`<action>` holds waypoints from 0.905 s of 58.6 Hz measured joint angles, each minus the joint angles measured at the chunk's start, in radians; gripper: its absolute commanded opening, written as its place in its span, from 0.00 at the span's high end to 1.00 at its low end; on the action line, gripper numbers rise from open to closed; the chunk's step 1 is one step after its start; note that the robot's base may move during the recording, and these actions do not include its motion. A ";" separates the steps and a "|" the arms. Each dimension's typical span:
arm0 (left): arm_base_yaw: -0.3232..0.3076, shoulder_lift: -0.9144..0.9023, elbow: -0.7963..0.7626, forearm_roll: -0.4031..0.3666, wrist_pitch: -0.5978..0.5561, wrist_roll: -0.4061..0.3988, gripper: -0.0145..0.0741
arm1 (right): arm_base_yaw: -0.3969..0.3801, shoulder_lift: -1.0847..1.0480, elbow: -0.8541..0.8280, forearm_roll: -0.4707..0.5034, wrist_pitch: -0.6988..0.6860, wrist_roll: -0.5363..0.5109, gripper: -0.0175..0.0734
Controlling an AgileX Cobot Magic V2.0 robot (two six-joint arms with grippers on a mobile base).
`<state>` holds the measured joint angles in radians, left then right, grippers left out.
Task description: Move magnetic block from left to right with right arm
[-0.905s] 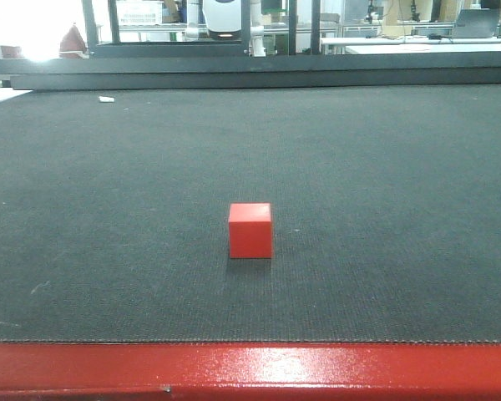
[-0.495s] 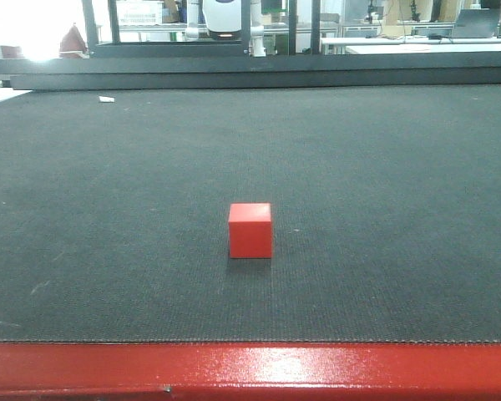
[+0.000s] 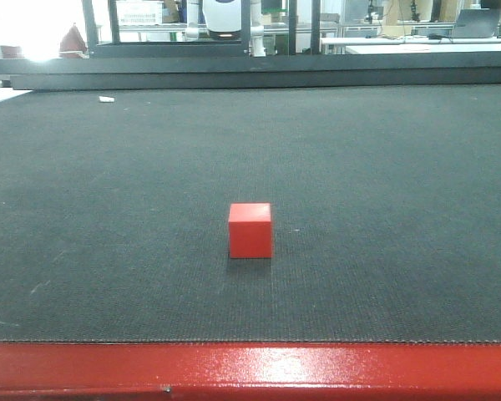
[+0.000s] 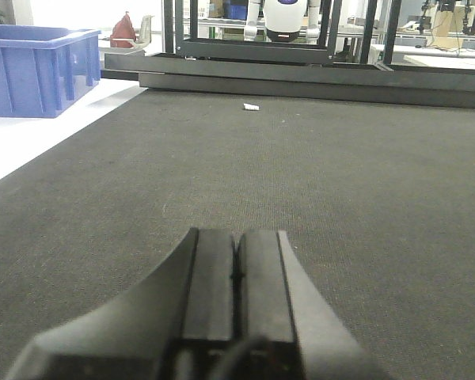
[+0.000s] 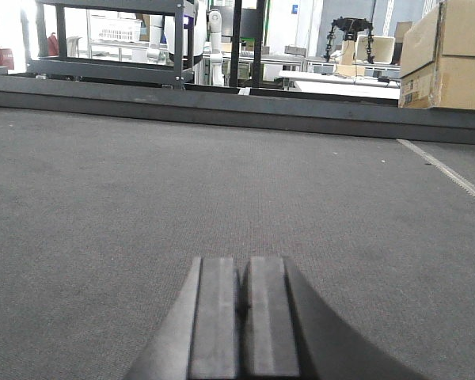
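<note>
**Waiting closed, with the cube out of both wrist views**

Resting low over the mat, the right gripper (image 5: 241,273) has its two fingers pressed together with nothing between them, only a thin dark seam showing. The left gripper (image 4: 236,245) is the same: fingers together and empty. Both look like parked poses, low and level, which suggests the reach has not begun. The right one will have to spread before it can straddle anything.

Ahead of each lies bare dark mat (image 3: 384,167). A blue bin (image 4: 32,71) stands off the mat's left side, and cardboard boxes (image 5: 447,59) stand beyond its right.

The magnetic block (image 3: 250,230) shows only in the front view. It sits flat on the mat near the red front edge (image 3: 317,368), about midway across that view and apart from everything else. Being a cube, it has no long axis. One face squarely meets the front camera and its top is level, so its side faces seem offered for a straight pinch.
</note>
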<state>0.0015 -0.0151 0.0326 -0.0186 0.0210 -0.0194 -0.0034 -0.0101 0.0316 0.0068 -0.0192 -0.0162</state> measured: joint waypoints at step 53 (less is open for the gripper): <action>0.000 0.000 0.000 0.000 0.000 0.000 0.97 | 0.000 0.567 -0.449 0.002 0.385 0.016 0.75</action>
<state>0.0015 -0.0151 0.0326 -0.0186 0.0210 -0.0194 -0.0034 0.5570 -0.4175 0.0092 0.3656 0.0000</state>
